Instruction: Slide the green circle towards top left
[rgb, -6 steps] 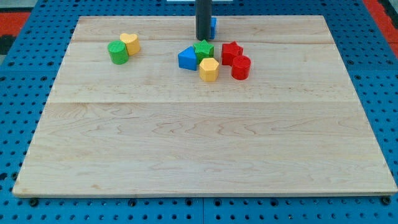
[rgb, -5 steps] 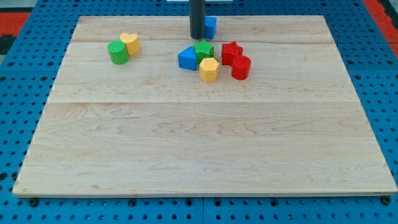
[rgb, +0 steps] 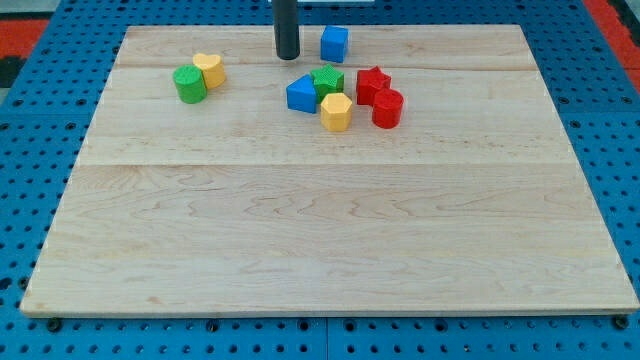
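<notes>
Green circle (rgb: 189, 84) sits at the far left of the wooden board (rgb: 330, 240), touching a yellow block (rgb: 210, 70) just to its right and slightly farther back; that block is heart-shaped. My tip (rgb: 288, 57) rests on the board near the far edge, well right of the green circle and left of the blue cube (rgb: 334, 44). No pincer is fitted; the arm ends in a plain rod. Nearer than the tip lies a cluster: blue triangle (rgb: 300, 93), green star (rgb: 327, 80), yellow hexagon (rgb: 336, 112), red star (rgb: 372, 83) and red cylinder (rgb: 387, 108), packed closely together.
</notes>
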